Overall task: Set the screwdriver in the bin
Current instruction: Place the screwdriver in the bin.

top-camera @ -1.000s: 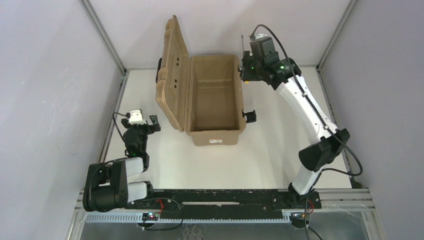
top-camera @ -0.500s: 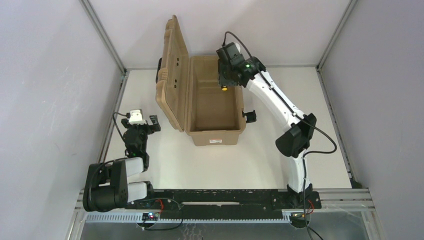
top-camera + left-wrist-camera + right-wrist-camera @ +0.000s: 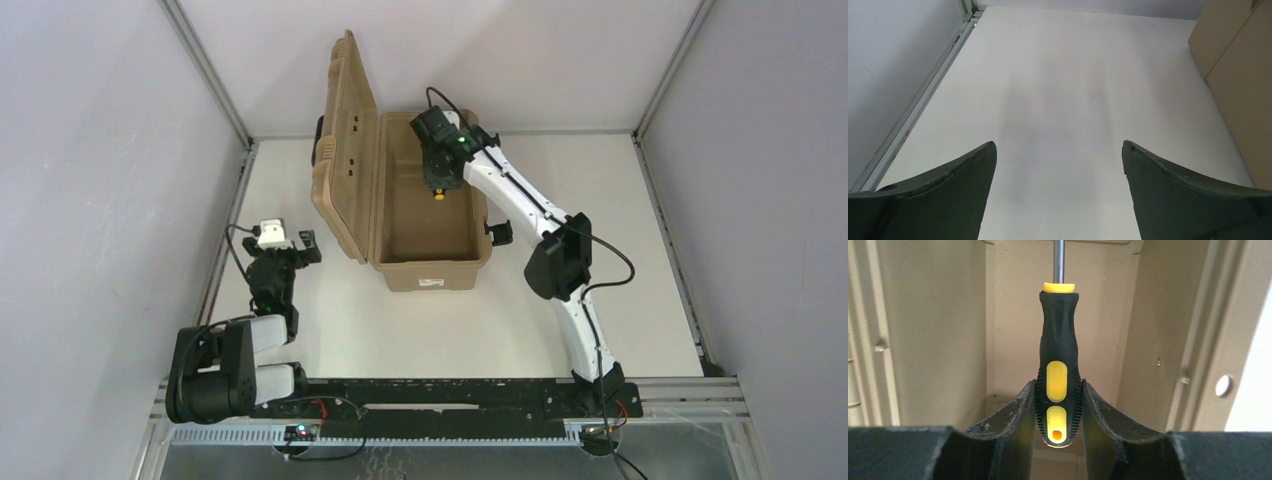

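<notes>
**Desk:** Where is the screwdriver (image 3: 1058, 365)?

**Photographer:** Over the far half of the open bin (image 3: 430, 268). Its yellow-and-black handle is clamped between the fingers of the right end effector (image 3: 437, 182). It is carried there but not released, so the drop seems to be all that is left.

**Desk:** Do the views differ?

**Photographer:** The overhead view shows only a yellow speck. The right wrist view shows the grip, with the shaft pointing toward the bin's far wall. The left end effector (image 3: 1058, 147) is spread wide and empty over the table (image 3: 1058, 75).
</notes>
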Action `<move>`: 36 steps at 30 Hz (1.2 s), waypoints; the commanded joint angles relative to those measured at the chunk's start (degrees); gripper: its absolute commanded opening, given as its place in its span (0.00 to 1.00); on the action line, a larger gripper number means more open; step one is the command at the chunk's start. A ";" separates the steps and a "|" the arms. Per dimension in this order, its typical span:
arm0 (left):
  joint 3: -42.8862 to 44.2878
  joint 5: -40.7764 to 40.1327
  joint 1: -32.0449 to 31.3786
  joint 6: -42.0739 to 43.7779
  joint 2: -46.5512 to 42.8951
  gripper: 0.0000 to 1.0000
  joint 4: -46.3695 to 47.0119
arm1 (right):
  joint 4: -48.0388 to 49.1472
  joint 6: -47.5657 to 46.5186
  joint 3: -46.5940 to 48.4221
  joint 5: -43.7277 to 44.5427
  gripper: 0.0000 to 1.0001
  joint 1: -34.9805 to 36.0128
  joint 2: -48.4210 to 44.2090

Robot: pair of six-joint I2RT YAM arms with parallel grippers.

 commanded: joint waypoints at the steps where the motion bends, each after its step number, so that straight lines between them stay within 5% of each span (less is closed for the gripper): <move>1: 0.74 0.34 0.07 0.95 -0.44 1.00 2.15 | 0.72 1.80 4.34 0.50 0.00 0.64 2.26; 36: 0.75 0.43 0.08 0.95 -0.44 1.00 2.15 | 3.76 4.32 4.70 -4.34 0.00 0.79 16.40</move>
